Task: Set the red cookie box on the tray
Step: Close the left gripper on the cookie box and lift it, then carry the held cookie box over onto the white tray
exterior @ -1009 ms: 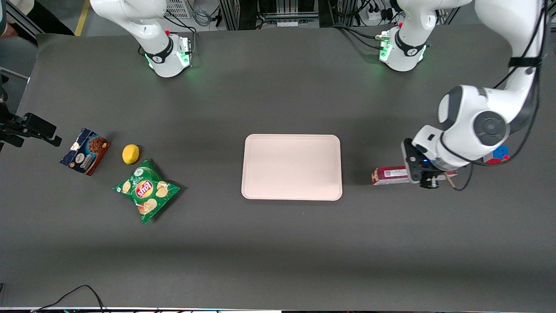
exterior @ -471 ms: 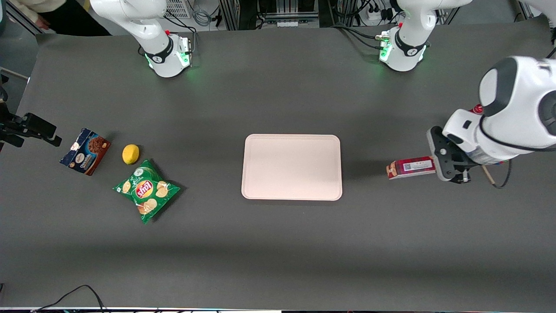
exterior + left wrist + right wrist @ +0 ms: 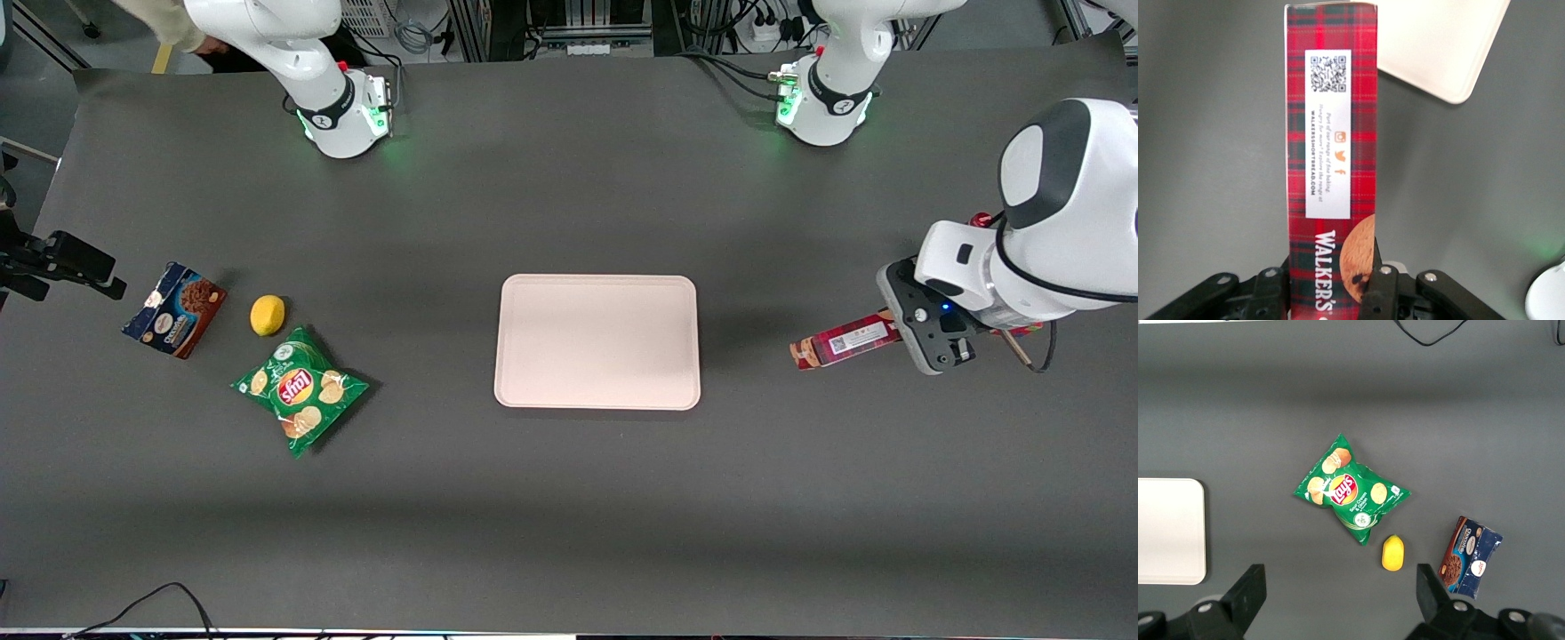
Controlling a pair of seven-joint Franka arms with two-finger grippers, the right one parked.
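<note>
1. A dark grey mat covered the table in the front view, with cables and rack gear along its farther edge. The tray lay flat at the middle of the table, and every place below is given from it.
2. In that same view the red cookie box was toward the working arm's end of the table from the tray, well apart from it, with its free end pointing at the tray and tilted a little. The gripper was at the box's other end, still farther from the tray, clamped onto the box.
3. Toward the parked arm's end from the tray lay a green chip bag, a lemon and a blue-and-brown cookie box, the bag nearest the tray and the blue-and-brown box farthest from it.
4. In the left wrist view the red cookie box ran lengthwise away from the camera, its white label with a QR code facing up. The two black fingers pressed its long sides near the end with the cookie picture, so the gripper was gripping the carton. One rounded corner of the tray showed past the box's free end, not touching it.
5. In the right wrist view a corner of the tray appeared, with the chip bag, the lemon and the blue-and-brown cookie box ranged ever farther from it.
</note>
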